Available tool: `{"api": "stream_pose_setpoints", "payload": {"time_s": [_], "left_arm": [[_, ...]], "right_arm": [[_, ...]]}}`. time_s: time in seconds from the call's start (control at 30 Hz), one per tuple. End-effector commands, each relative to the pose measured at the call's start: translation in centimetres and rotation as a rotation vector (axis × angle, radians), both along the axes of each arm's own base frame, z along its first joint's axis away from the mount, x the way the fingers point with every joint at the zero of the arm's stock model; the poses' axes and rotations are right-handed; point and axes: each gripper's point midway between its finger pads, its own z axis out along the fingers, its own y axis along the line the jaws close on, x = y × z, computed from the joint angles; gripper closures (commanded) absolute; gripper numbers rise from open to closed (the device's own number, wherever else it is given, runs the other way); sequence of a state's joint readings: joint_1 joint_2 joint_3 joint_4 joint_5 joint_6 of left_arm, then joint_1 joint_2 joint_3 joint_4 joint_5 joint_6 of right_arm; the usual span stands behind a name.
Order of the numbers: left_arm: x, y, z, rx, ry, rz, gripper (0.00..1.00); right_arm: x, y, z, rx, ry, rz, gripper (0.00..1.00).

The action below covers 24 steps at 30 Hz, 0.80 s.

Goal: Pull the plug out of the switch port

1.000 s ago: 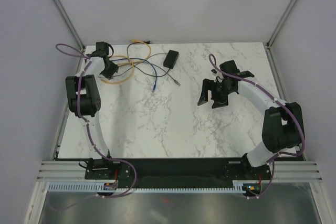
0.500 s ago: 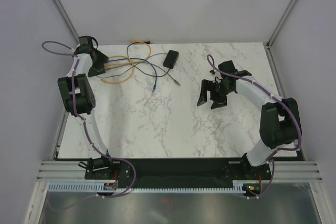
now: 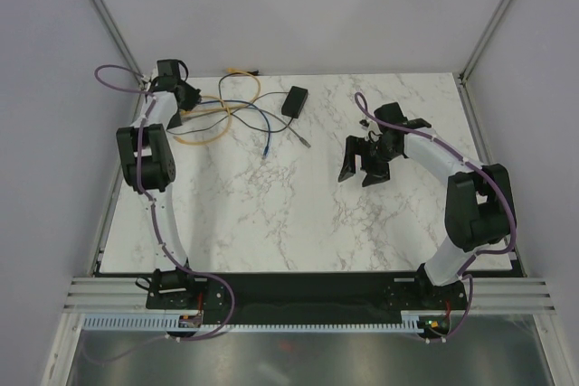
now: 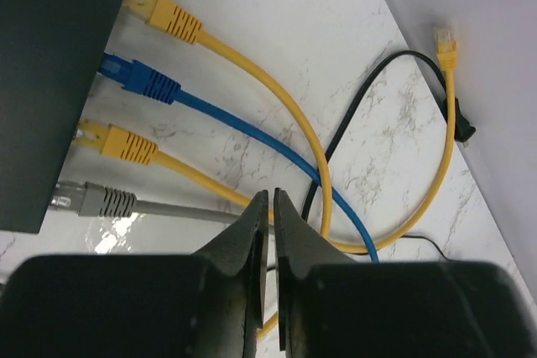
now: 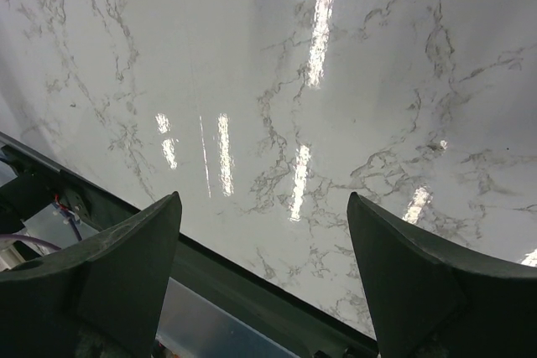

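Observation:
The flat black switch box fills the left of the left wrist view. Four plugs meet its edge in a row: yellow, blue, yellow and grey. My left gripper hovers over the grey and yellow cables a short way from the plugs, its jaws closed to a thin slit with nothing between them. In the top view the left gripper is at the table's back left corner, and the box is hidden under it. My right gripper is open above bare marble.
A small black adapter block with a thin black cord lies at the back centre. A loose yellow plug rests by the wall. Blue and grey cable ends lie on the marble, with cable loops between.
The left wrist swung out toward the left wall and came back over the cables. Its jaws opened wide, then closed to a slit. The right arm barely moved.

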<state>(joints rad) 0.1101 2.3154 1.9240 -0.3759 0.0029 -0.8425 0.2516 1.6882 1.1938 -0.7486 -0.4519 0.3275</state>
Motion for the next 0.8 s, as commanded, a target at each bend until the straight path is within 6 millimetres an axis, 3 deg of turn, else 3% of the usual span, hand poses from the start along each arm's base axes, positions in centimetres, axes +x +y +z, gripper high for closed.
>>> {"api": "stream_pose_setpoints", "payload": {"time_s": [0.0, 0.23, 0.4, 0.5, 0.77], "left_arm": [[1.9, 1.5, 0.5, 0.045, -0.058, 0.014, 0.88], [1.7, 1.2, -2.1, 0.052, -0.014, -0.026, 0.92], [0.3, 0.9, -3.2, 0.047, 0.042, -0.032, 0.93], [-1.7, -0.3, -4.6, 0.008, 0.11, -0.064, 0.93], [-6.9, -3.7, -6.1, -0.014, 0.211, -0.117, 0.97]], "right_arm": [[0.2, 0.2, 0.9, 0.001, -0.027, 0.034, 0.12], [-0.5, -0.4, 1.0, -0.023, -0.023, 0.038, 0.12], [-1.0, -0.6, 1.0, -0.027, -0.018, 0.033, 0.12], [-1.1, -0.6, 1.1, -0.027, -0.02, 0.03, 0.12], [-1.1, -0.7, 1.4, -0.027, -0.038, 0.039, 0.12]]}}
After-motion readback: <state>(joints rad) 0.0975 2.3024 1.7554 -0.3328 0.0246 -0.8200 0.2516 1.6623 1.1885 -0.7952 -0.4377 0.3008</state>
